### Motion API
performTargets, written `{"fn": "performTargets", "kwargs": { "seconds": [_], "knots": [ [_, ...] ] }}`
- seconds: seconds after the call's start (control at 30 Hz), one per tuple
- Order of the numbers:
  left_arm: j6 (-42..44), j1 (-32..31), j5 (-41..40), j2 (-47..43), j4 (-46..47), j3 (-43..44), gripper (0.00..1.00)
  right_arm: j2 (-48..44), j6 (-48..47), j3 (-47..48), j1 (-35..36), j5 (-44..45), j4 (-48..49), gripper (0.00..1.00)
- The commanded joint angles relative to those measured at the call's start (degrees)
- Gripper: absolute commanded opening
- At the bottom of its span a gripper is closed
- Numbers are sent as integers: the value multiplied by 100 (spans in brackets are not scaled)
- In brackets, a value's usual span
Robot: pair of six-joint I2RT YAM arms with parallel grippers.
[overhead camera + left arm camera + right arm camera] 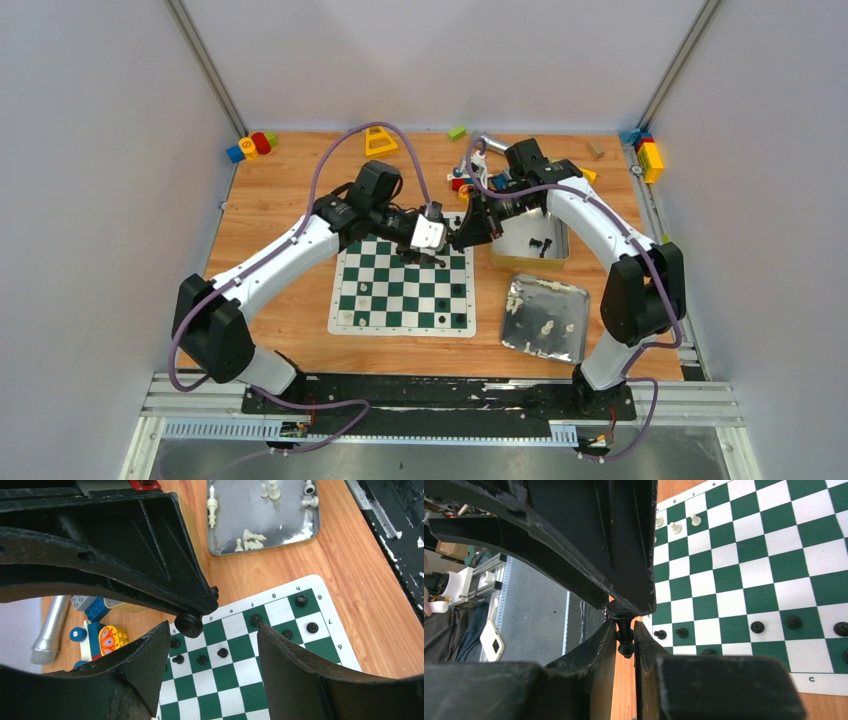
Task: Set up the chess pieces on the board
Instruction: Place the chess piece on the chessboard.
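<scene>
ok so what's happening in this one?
Both arms meet at the far edge of the board. The right gripper is shut on a black chess piece, probably about to hand it to the left gripper. The left gripper hangs open beside it, holding nothing. Several black pieces and a few white pieces stand on the squares, and more white ones lie in the silver tin.

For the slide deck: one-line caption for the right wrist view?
Right gripper pinches a black chess piece at the edge of the board.
</scene>
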Motion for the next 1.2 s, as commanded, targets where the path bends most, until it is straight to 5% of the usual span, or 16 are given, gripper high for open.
{"fn": "performTargets", "kwargs": {
  "seconds": [0.0, 1.17],
  "knots": [
    [602, -95, 116, 59, -295, 319, 71, 104, -233, -4, 54, -404, -145, 9],
    [549, -271, -149, 267, -238, 431, 40, 257, -235, 57, 112, -334, -283, 10]
  ]
}}
